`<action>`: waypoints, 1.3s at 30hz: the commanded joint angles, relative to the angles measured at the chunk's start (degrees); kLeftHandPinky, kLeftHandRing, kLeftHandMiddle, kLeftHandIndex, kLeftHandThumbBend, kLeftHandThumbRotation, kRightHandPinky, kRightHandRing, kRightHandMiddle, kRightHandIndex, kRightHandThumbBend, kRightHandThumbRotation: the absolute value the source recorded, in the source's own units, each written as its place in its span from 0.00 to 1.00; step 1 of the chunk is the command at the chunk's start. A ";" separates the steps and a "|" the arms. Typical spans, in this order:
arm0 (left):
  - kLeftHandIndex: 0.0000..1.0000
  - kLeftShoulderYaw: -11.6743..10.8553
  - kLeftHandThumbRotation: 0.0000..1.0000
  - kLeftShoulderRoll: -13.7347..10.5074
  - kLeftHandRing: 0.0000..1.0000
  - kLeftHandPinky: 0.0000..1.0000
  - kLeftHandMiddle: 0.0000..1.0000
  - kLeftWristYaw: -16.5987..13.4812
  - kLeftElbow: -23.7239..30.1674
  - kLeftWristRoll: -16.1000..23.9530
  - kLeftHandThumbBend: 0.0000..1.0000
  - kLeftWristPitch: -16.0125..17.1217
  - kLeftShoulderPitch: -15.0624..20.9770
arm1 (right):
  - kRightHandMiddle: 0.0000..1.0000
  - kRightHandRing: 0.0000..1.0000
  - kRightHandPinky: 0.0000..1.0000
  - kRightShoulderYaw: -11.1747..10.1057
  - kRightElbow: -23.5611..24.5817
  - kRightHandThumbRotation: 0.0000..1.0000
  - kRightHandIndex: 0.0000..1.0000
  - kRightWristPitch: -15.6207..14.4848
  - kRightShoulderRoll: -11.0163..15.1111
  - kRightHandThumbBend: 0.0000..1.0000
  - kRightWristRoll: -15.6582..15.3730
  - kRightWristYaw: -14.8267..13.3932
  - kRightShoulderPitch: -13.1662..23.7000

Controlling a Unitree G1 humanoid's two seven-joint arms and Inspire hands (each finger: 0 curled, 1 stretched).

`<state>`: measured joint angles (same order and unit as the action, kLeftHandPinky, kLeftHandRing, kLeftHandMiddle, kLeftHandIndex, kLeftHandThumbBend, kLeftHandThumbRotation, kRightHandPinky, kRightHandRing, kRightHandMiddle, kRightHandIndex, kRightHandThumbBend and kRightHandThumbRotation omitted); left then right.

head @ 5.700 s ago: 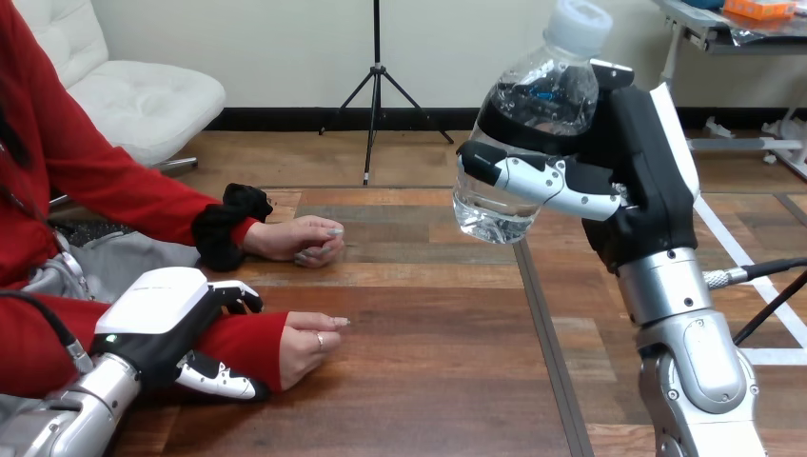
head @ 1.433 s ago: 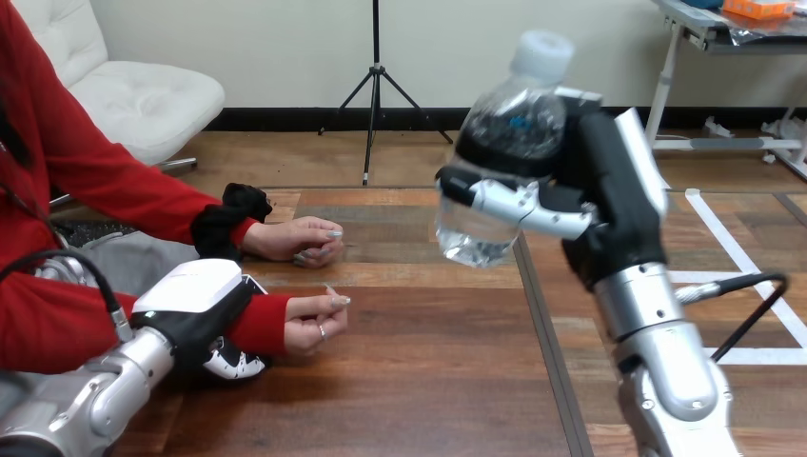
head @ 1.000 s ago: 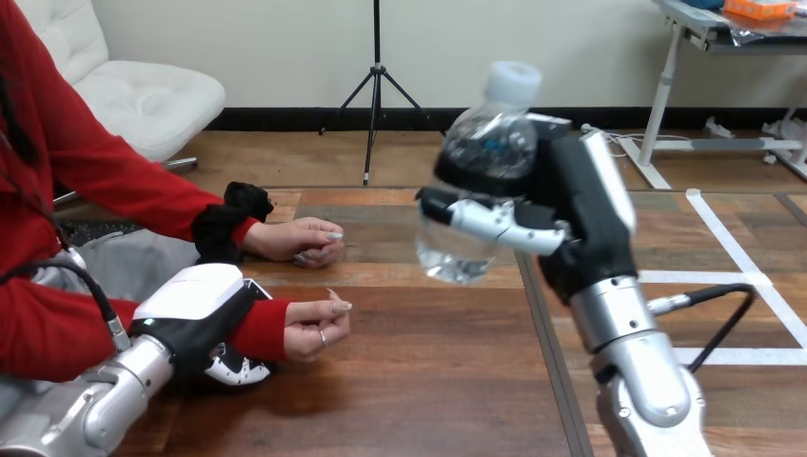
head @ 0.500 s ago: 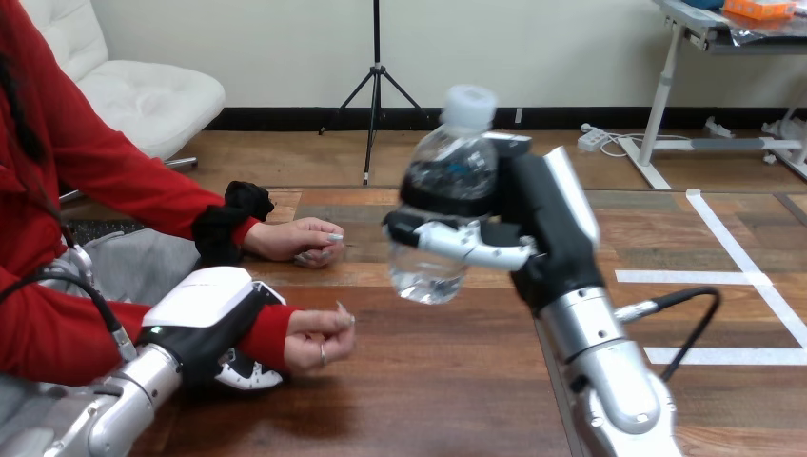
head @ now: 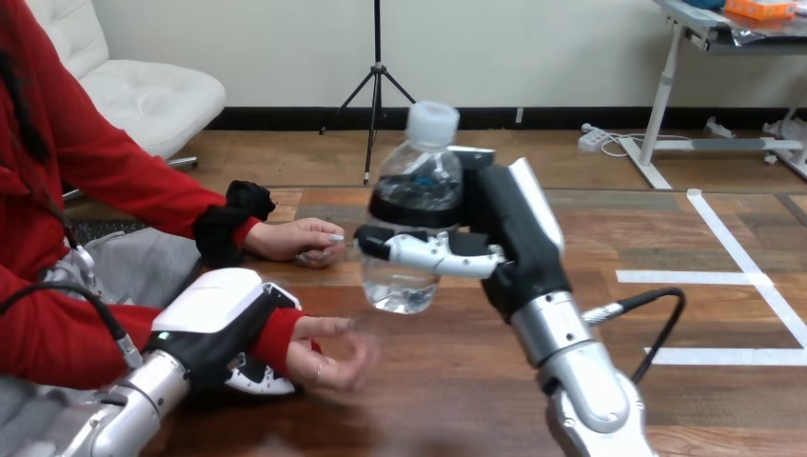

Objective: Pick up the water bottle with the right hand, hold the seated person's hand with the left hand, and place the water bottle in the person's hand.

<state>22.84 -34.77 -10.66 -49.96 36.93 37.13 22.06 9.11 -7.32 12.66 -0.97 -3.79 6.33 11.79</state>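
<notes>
My right hand (head: pixel 495 249) is curled round the middle of the clear plastic water bottle with a white cap (head: pixel 413 214). It holds the bottle upright in the air over the wooden table (head: pixel 457 381), just right of and above the person's nearer hand (head: pixel 333 354). My left hand (head: pixel 224 319) wraps the red-sleeved wrist to the left of that hand. I judge the thin, smooth wall would dent or slip under a hard squeeze. The water sits high, so a mid-body grip suits and leaves the base free.

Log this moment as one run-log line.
right hand: grips water bottle, upright, lifted | left hand: curled round person's wrist | person's nearer hand: lower-left of bottle, not touching
</notes>
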 commanded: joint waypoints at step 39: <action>0.40 -8.88 0.12 -0.87 0.32 0.25 0.39 9.10 25.24 -7.15 0.72 -1.00 -8.22 | 0.19 0.13 0.09 0.26 -20.62 0.00 0.21 13.72 -5.03 0.71 -2.76 -6.14 10.56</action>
<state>16.39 -35.86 -1.85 -30.85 31.92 35.75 12.06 10.35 -26.60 22.60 -3.85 -6.98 1.68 16.46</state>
